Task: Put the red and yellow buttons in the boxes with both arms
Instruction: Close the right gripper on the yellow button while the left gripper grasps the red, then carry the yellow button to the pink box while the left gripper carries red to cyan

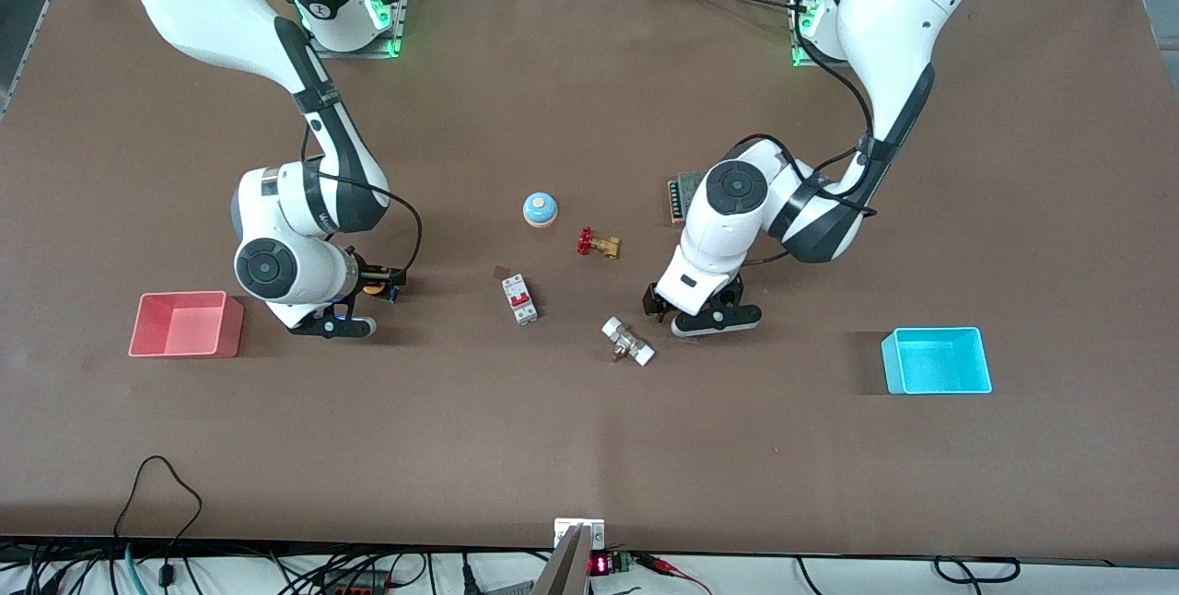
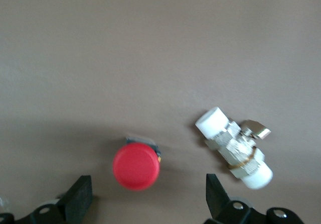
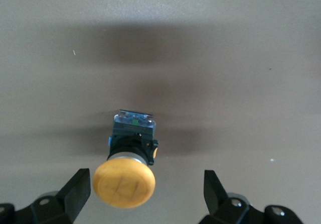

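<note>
The red button [image 2: 136, 166] stands on the table with its cap up, between the open fingers of my left gripper [image 2: 147, 194]; nothing touches it. In the front view my left gripper [image 1: 656, 302] is low over the table's middle and its hand hides the red button. The yellow button [image 3: 124, 184], on its black base, sits between the open fingers of my right gripper [image 3: 145, 190], untouched. In the front view my right gripper [image 1: 382, 286] is low over the yellow button [image 1: 372, 288], beside the pink-red box [image 1: 232, 328]. The cyan box [image 1: 890, 361] stands toward the left arm's end.
A white-capped metal fitting [image 1: 628, 342] lies close to the left gripper and also shows in the left wrist view [image 2: 235, 146]. A white circuit breaker [image 1: 520, 298], a brass valve with red handwheel [image 1: 597, 243] and a blue-domed button [image 1: 541, 208] lie mid-table. A green board [image 1: 684, 194] sits partly under the left arm.
</note>
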{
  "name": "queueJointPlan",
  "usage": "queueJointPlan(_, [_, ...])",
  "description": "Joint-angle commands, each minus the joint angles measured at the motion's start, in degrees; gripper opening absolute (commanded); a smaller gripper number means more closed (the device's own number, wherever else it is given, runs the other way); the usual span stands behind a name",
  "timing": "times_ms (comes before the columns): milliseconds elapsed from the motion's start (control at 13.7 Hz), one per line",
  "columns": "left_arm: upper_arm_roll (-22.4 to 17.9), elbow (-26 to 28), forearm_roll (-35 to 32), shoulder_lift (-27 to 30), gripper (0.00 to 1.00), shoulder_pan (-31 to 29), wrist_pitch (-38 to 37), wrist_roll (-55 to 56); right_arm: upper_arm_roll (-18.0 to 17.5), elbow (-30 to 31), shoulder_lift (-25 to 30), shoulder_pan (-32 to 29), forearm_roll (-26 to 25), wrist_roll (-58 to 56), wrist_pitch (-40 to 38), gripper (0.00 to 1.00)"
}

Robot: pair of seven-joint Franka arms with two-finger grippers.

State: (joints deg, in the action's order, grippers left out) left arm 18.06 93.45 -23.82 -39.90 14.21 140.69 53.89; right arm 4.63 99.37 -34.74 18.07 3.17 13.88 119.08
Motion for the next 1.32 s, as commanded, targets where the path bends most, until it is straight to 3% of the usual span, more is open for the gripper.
queueJointPlan(0, [-1.97, -3.1, -3.33, -2.55, 1.0, 1.52, -0.77, 1.57, 0.12, 1.61, -0.06, 1.0, -0.36, 1.33, 2.56, 1.0])
queueJointPlan(73, [-2.58, -3.1, -3.42, -2.82, 1.0, 2.13, -0.68, 1.57, 0.12, 1.61, -0.24, 0.92, -0.36, 1.33, 2.82, 1.0])
queueJointPlan(439, [-4.17, -4.33, -3.51, -3.43, 0.74, 3.54, -0.85, 1.65, 0.2, 1.09, -0.24, 0.65, 0.08, 1.41, 3.53, 0.99])
queueJointPlan(512, [-4.17, -4.33, -3.51, -3.35, 0.72, 3.54, -1.03, 1.65, 0.21, 1.0, -0.24, 0.57, 0.08, 1.41, 3.53, 0.92])
queueJointPlan(659, [-4.17, -4.16, -3.51, -3.35, 0.65, 3.98, -1.73, 1.83, 0.21, 1.0, -0.33, 0.65, 0.08, 1.41, 3.62, 0.6])
queueJointPlan(732, [-4.17, -4.16, -3.51, -3.35, 0.62, 4.07, -1.99, 1.92, 0.21, 1.0, -0.33, 0.65, 0.08, 1.41, 3.53, 0.53])
queueJointPlan(1024, [-4.08, -3.72, -3.51, -3.17, 0.45, 3.98, -2.08, 1.83, 0.21, 0.82, -0.24, 0.74, 0.08, 1.33, 3.35, 0.36])
queueJointPlan(1244, [-4.08, -3.8, -3.51, -2.91, 0.27, 3.63, -2.08, 1.74, 0.64, -2.59, 1.34, -0.13, 0.0, 0.8, 2.74, 0.35])
